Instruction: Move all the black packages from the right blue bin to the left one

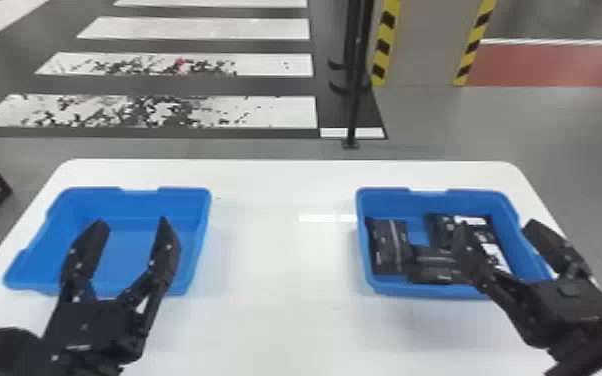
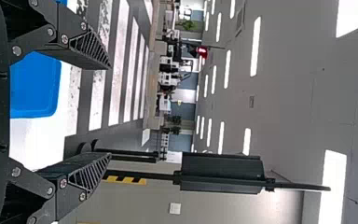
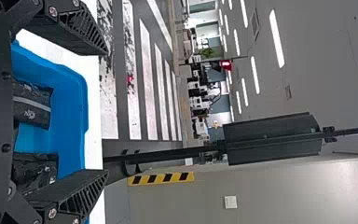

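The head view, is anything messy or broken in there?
The two white stripes nearest the white table have ragged dark patches, maybe worn paint. In the right blue bin, the black packages lie in different directions, a bit jumbled, but I see no tears or spills.

We observe black arms (image 1: 2, 345) with angular black fingers (image 2: 81, 57) and ribbed, triangular tips (image 2: 93, 47); we note silvery round screws (image 2: 64, 38) and a small pale marking (image 1: 79, 346) on the left gripper (image 1: 131, 221).
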